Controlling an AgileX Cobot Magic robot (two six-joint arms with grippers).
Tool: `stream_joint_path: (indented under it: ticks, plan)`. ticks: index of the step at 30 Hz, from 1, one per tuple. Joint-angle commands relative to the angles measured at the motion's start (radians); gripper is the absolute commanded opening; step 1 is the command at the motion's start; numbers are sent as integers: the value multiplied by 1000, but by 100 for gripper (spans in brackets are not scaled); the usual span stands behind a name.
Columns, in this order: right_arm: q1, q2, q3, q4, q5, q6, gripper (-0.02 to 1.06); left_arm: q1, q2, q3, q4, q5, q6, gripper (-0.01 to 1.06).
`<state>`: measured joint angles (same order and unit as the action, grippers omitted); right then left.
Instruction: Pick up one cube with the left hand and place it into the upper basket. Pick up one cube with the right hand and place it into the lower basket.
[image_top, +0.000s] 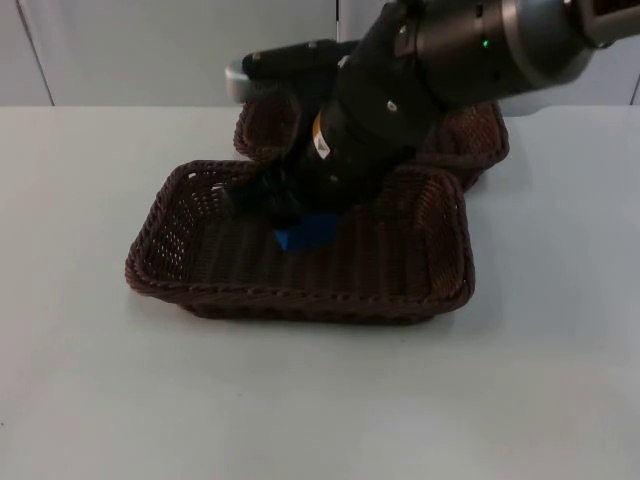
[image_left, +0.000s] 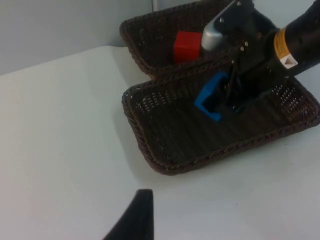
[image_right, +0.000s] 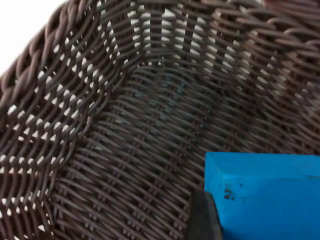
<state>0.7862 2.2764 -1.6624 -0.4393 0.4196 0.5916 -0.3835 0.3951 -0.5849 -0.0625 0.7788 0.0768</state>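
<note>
My right gripper (image_top: 297, 224) reaches down into the lower basket (image_top: 300, 302) and is shut on a blue cube (image_top: 306, 233). In the left wrist view the blue cube (image_left: 212, 98) hangs tilted in that gripper (image_left: 226, 96), close above the weave of the lower basket (image_left: 146, 146). The right wrist view has the blue cube (image_right: 267, 195) beside one black fingertip (image_right: 202, 217), over the basket floor (image_right: 125, 125). A red cube (image_left: 186, 46) lies in the upper basket (image_left: 142, 42). My left gripper (image_left: 135, 220) waits above the bare table, off the lower basket's left side.
The upper basket (image_top: 482, 140) touches the lower one's far rim. The right arm (image_top: 400, 90) covers much of the upper basket from above. White table top (image_top: 320, 400) spreads in front of and to both sides of the baskets. A grey wall (image_top: 150, 50) stands behind.
</note>
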Motion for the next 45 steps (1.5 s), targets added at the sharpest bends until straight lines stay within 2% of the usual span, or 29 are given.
stream_joint_path:
  ticks: [1, 3, 6, 7, 9, 13, 17, 24, 27, 28, 32, 45]
  plan:
    - [0, 0, -5, -7, -26, -5, 2, 1, -7, 3, 2, -6, -3, 105]
    - [0, 5, -5, -15, -31, -7, 7, 1, -7, 3, 2, -6, -3, 105]
    - [0, 11, -5, -49, -36, -7, 25, 1, -7, 3, 2, -6, -3, 105]
    - [0, 11, -5, -49, -36, -7, 25, 1, -7, 3, 2, -6, -3, 105]
    - [0, 13, -5, -49, -30, -7, 39, 1, -7, 3, 2, -6, -3, 105]
    - [0, 14, -5, -49, -28, -7, 59, 1, -7, 3, 2, -6, -3, 105]
    - [0, 14, -5, -49, -26, -7, 65, 1, -7, 3, 4, -6, -3, 105]
    - [0, 11, -5, -49, 8, -7, 66, 1, -7, 3, 6, -6, -3, 105]
    - [0, -11, -6, -52, 97, -7, 66, 1, -7, 3, 6, -6, -3, 105]
    - [0, -11, -6, -52, 97, -7, 66, 1, -7, 3, 6, -6, -3, 105]
    - [0, -77, -6, -56, 233, -7, 66, 1, -7, 3, 8, -6, -3, 105]
    - [28, -365, -6, -45, 316, -96, 66, 1, -7, 3, 14, -6, -3, 105]
